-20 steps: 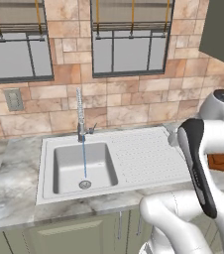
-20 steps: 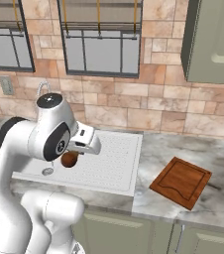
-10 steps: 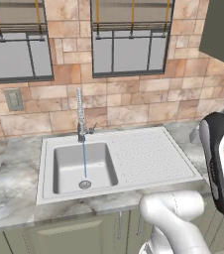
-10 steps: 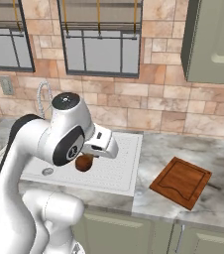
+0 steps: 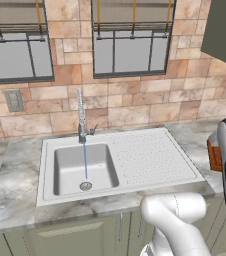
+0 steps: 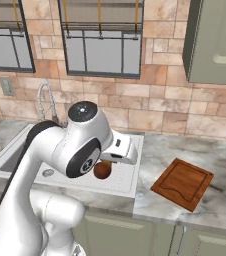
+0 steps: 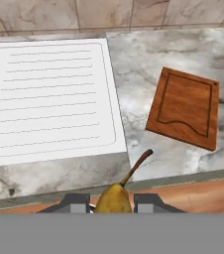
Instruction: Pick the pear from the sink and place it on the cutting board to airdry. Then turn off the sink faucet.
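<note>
My gripper (image 7: 112, 202) is shut on the brown-golden pear (image 7: 115, 196), whose thin stem points up in the hand view. From the right base, the pear (image 6: 102, 170) hangs under my hand above the front right corner of the sink's (image 6: 126, 175) drainboard. The reddish-brown cutting board (image 6: 183, 183) lies on the marble counter to the right of the sink, ahead and to the right of the pear in the hand view (image 7: 185, 107). A thin stream of water runs from the chrome sink faucet (image 5: 81, 121) into the basin (image 5: 85, 169).
The ribbed drainboard (image 5: 150, 155) lies right of the basin. A tiled wall with two windows stands behind the counter. A wall cabinet (image 6: 216, 40) hangs above the board's side. Marble counter (image 7: 178, 49) surrounds the board.
The arm has swung to the right, carrying the pear from over the drainboard's middle to its front right corner, nearer the cutting board. Water keeps running.
</note>
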### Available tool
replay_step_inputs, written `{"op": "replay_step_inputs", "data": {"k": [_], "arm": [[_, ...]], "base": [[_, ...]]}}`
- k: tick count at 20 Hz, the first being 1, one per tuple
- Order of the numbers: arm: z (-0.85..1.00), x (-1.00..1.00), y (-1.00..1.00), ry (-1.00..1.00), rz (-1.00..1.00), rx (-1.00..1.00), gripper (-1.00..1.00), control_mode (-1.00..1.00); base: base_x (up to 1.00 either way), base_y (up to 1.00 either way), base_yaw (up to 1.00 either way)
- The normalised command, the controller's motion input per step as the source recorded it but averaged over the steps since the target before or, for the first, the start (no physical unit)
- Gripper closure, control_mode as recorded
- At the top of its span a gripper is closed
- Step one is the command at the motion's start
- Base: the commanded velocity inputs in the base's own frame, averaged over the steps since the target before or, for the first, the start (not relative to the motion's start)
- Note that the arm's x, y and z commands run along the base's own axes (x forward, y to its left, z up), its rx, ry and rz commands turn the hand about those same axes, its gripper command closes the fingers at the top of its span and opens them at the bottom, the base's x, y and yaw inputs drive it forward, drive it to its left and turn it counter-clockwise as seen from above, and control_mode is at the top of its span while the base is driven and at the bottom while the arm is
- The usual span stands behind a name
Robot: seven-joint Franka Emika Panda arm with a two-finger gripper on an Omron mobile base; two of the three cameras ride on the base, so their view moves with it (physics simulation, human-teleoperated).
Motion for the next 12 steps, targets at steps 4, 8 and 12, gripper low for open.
{"op": "replay_step_inputs", "data": {"k": [4,8,12], "arm": [[0.0,0.0,-0.45,-0.03,0.0,-0.05,1.0,-1.0],[0.04,0.0,-0.42,-0.01,0.0,-0.03,1.0,-1.0],[0.01,0.0,-0.35,0.0,0.0,0.0,1.0,-1.0]], "base": [[0.0,0.0,0.0],[0.0,0.0,0.0],[0.0,0.0,0.0]]}}
